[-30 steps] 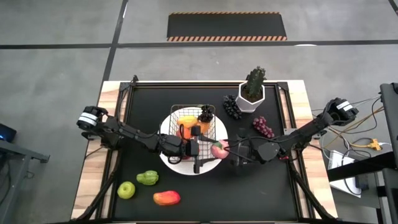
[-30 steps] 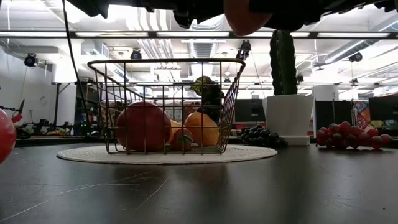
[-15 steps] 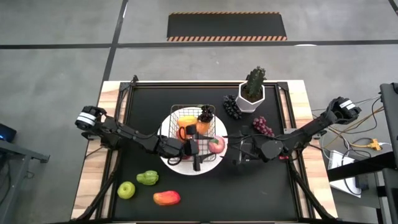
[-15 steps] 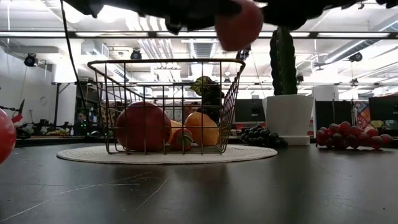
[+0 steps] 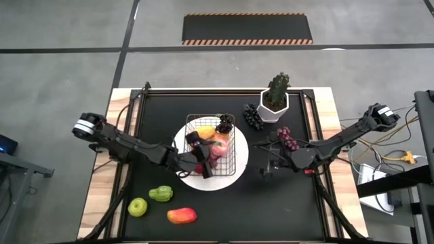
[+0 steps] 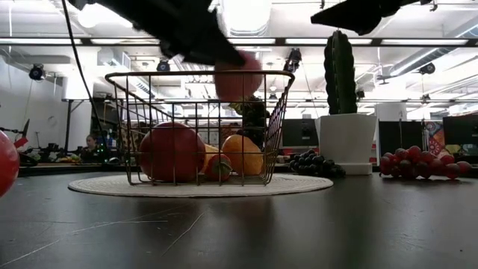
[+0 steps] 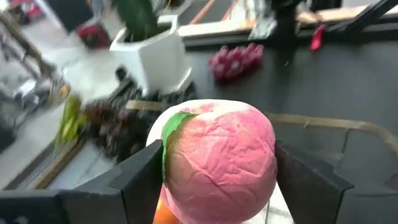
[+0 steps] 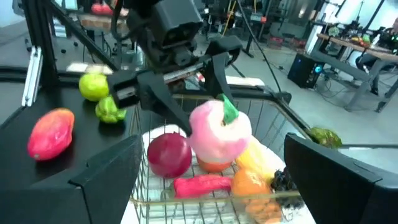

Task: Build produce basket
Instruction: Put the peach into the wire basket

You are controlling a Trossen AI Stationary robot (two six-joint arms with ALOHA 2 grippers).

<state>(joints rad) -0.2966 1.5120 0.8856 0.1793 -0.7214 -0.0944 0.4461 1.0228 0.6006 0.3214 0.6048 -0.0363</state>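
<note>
The wire basket (image 5: pixel 191 122) stands on a round white plate (image 5: pixel 234 173) mid-table. It holds a red apple (image 8: pixel 169 155), a chili (image 8: pixel 202 184), an orange (image 6: pixel 240 154) and other produce. My left gripper (image 5: pixel 210 158) is shut on a pink peach (image 5: pixel 217 153) with a green leaf, over the basket at rim height (image 6: pixel 239 75). My right gripper (image 5: pixel 265 163) stands open to the right of the plate, apart from the peach. My left gripper pinches the peach between its two fingers (image 7: pixel 140 180), on two opposite sides (image 7: pixel 173 177). The fingers come from the table's left, slanting slightly down. The peach is lifted clear, partly above the basket's rim, its leaf (image 7: pixel 176 124) turned up.
A green apple (image 5: pixel 137 207), a green pepper (image 5: pixel 161 194) and a red-yellow mango (image 5: pixel 181 215) lie near the front left. At the back right stand a white plant pot (image 5: pixel 274 103), dark grapes (image 5: pixel 252 117) and red grapes (image 5: pixel 286 138).
My left gripper has swung the peach from beside the plate's right rim toward the table's left and down, over the basket, tipping downward as it went. My right gripper, which was close against the peach, has drawn back toward the table's right edge.
</note>
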